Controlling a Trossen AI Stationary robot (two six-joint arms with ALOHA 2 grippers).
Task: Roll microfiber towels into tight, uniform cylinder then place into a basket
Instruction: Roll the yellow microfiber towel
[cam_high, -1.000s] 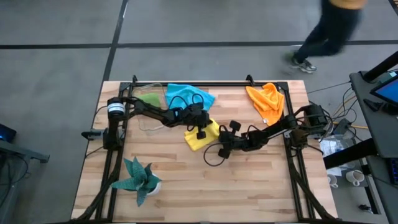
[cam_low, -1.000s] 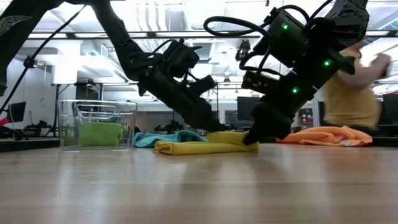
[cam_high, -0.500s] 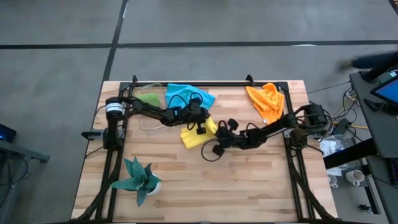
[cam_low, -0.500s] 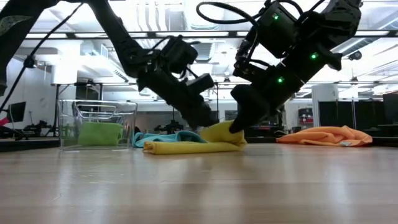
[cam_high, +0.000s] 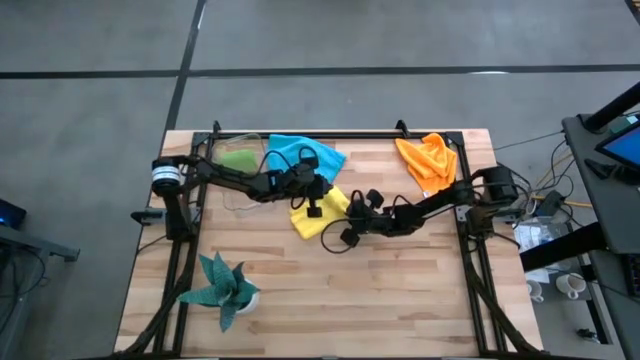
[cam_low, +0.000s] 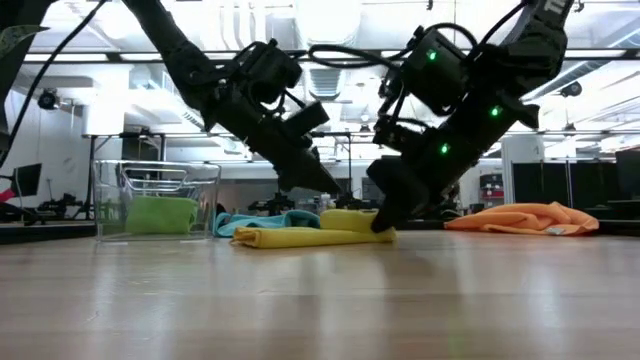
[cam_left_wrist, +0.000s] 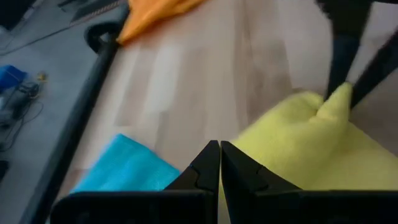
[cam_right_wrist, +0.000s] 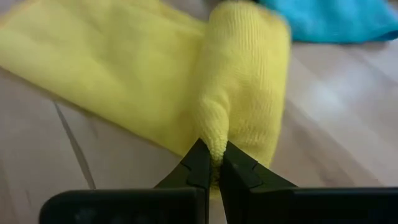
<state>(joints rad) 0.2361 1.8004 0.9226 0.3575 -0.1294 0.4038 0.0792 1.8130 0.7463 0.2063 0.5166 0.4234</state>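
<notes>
Right gripper (cam_right_wrist: 212, 163) of ours is pinched tight on a fold of the yellow towel (cam_right_wrist: 124, 81), near the middle of the table (cam_high: 400, 300). From the right wrist we see that towel partly rolled: a thick roll at the gripper's end, with a flat tail spread out on the wood beyond it. In the low view the yellow towel (cam_low: 300, 236) lies low and long on the tabletop, with the roll's hump rising beside the right gripper's tip.

Just behind it lies the blue towel (cam_high: 300, 155), crumpled and partly under our left arm. The orange towel (cam_high: 428, 160) sits bunched near the far right corner, well apart. The green towel (cam_low: 160, 214) is already inside the clear basket (cam_low: 110, 200) at the far left. A teal plant (cam_high: 222, 285) stands near the front left edge, away from the work.

Our left gripper (cam_left_wrist: 219, 162) is fully closed with nothing between its fingers, its tip at the seam where yellow meets blue. The two grippers stand near each other over the yellow towel.
</notes>
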